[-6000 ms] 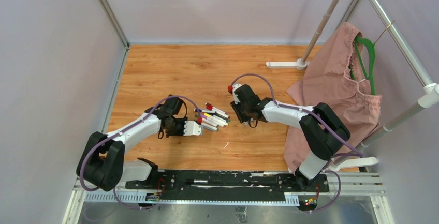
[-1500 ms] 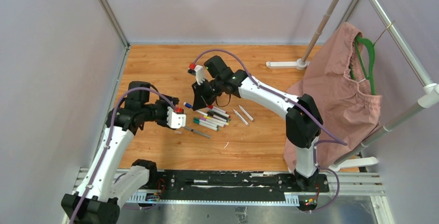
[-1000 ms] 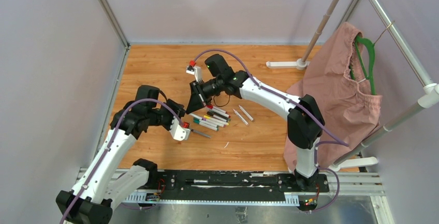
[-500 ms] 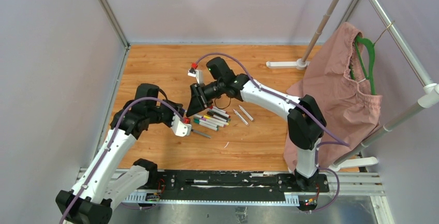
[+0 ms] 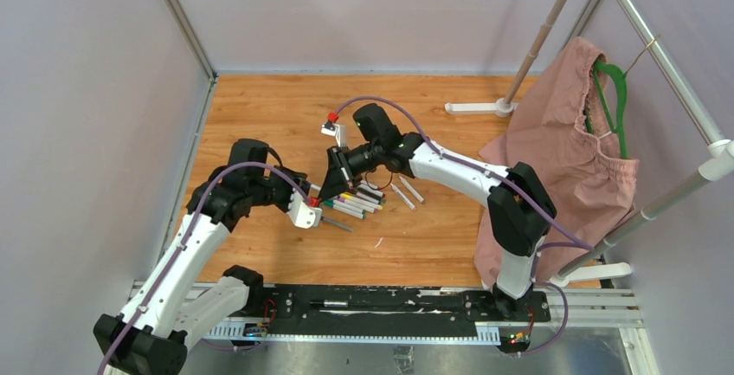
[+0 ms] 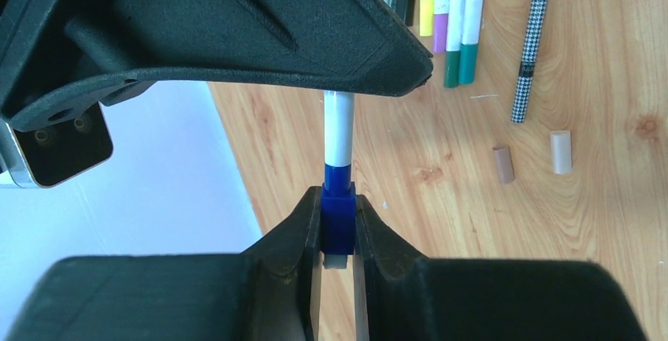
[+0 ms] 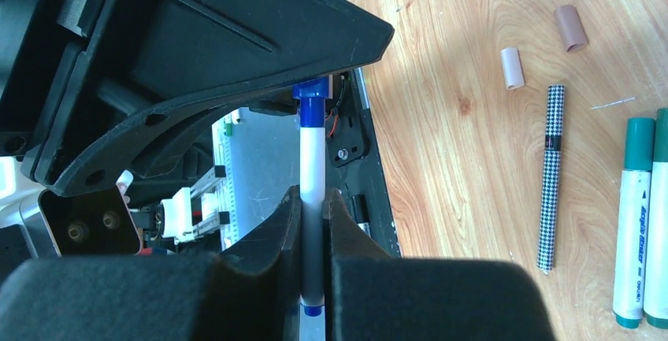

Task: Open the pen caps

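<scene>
A white pen [image 7: 313,156] with a blue cap [image 6: 339,216] hangs in the air between the two grippers. My left gripper [image 6: 339,199] is shut on the blue cap. My right gripper [image 7: 313,199] is shut on the white barrel [image 6: 340,130], facing the left one tip to tip. In the top view the two meet, left gripper [image 5: 312,208] and right gripper [image 5: 328,191], just left of the pile of capped pens [image 5: 357,199] on the wooden floor. The held pen is mostly hidden there.
Two small loose caps, one cream [image 6: 560,152] and one brown [image 6: 502,164], lie beside a black-and-white checked pen [image 6: 529,50]. Two bare white pens [image 5: 404,191] lie right of the pile. A pink cloth on a green hanger [image 5: 563,150] and a white rack stand at the right.
The left gripper has risen toward the right gripper and shut on the blue cap. The right gripper has come up and toward the left, holding the pen barrel.
</scene>
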Robot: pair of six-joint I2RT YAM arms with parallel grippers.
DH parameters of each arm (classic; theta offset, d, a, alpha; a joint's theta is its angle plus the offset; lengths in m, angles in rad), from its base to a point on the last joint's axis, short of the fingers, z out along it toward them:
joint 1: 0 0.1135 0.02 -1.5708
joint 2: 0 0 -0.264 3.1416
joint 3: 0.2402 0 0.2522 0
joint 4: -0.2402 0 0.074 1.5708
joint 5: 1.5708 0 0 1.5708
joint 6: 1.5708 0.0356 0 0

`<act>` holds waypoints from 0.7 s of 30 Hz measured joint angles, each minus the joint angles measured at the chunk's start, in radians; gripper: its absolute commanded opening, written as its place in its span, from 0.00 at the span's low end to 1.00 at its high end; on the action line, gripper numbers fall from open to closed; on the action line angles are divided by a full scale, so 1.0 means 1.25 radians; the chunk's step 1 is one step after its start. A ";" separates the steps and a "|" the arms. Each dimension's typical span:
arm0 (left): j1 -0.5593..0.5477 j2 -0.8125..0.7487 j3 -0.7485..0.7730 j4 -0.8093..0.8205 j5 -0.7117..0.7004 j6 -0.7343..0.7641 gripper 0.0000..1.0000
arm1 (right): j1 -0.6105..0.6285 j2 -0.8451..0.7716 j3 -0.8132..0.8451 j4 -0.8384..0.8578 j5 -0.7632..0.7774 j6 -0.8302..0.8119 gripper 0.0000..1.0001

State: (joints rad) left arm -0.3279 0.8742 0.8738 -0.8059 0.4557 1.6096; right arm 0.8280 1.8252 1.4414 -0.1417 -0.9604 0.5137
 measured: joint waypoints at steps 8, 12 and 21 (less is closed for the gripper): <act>-0.027 0.002 -0.017 0.045 0.015 0.004 0.00 | -0.006 -0.084 -0.122 0.080 0.043 0.013 0.00; -0.039 0.023 -0.019 0.064 0.034 0.001 0.00 | -0.008 -0.131 -0.189 0.122 0.079 0.018 0.00; 0.039 0.061 -0.018 0.103 -0.102 0.002 0.00 | -0.019 -0.230 -0.345 -0.001 0.095 -0.001 0.00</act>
State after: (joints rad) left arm -0.2787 0.9501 0.8509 -0.6769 0.3286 1.6127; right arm 0.8047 1.5372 1.0103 -0.1429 -0.8417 0.5129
